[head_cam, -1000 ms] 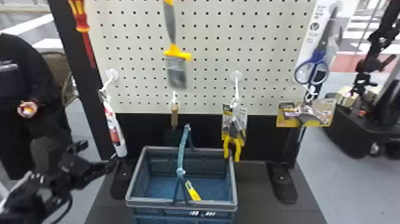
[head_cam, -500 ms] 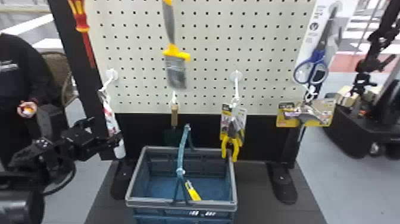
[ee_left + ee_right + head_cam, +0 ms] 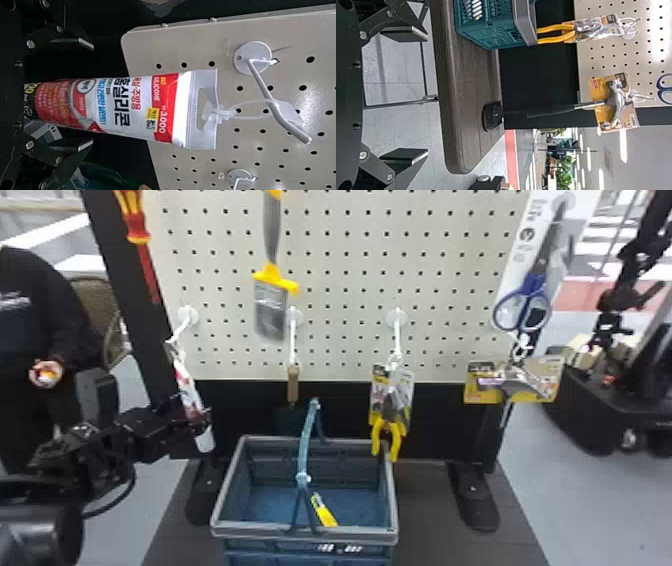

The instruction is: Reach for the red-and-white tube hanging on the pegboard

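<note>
One red-and-white tube [image 3: 130,107] is hanging on the left of the pegboard [image 3: 345,300]. Below the pegboard, the left end effector [image 3: 197,417] is sitting open around the tube. Away from the pegboard, the right end effector [image 3: 427,94] is sitting open

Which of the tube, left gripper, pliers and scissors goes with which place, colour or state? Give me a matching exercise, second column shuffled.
Column one
1. Tube
2. Left gripper
3. Pliers
4. Scissors

Column two
A. Blue handles
B. Hanging from a hook, between two black fingers
C. Yellow handles
D. Fingers spread open

Pairs: 1-B, 2-D, 3-C, 4-A
</note>
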You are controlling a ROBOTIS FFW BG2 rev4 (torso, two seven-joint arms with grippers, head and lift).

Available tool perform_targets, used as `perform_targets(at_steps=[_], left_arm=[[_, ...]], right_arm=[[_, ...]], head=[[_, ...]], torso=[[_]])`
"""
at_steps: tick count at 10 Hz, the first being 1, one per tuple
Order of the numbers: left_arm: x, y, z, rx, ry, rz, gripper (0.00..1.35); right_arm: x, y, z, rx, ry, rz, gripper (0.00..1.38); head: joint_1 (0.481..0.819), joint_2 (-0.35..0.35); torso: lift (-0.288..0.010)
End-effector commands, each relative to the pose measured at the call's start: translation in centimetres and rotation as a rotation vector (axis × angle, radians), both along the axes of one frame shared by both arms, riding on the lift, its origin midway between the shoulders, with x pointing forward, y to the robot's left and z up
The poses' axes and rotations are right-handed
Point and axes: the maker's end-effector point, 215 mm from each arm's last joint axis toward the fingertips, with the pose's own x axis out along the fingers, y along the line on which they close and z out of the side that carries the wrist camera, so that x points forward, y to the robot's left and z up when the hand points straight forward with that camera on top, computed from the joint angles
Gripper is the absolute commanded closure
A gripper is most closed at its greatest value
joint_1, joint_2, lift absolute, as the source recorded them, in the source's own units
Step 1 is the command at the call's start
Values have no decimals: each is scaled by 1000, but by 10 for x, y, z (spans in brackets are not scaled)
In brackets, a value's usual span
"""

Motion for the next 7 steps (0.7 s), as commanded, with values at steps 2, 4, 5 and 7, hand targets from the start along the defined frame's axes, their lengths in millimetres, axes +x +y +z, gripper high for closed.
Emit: perform_targets(at_steps=[2,4,5,7], left_arm=[[3,3,12,-7,-41,10,660],[0,0,3,-14,-25,11,785],[-1,-1,1,-16,-20,12,785],[-2,-1,0,-17,-18,11,785]], right_arm=[[-1,0,-1,0,3,0,260],[-2,0,-2,1,5,-1,260],[-1,0,-1,1,3,-1,260],[-1,0,-1,1,3,-1,260]], head=[[549,0],[549,0],[549,0],[549,0]], torso=[[-100],[-100],[-100],[-100]])
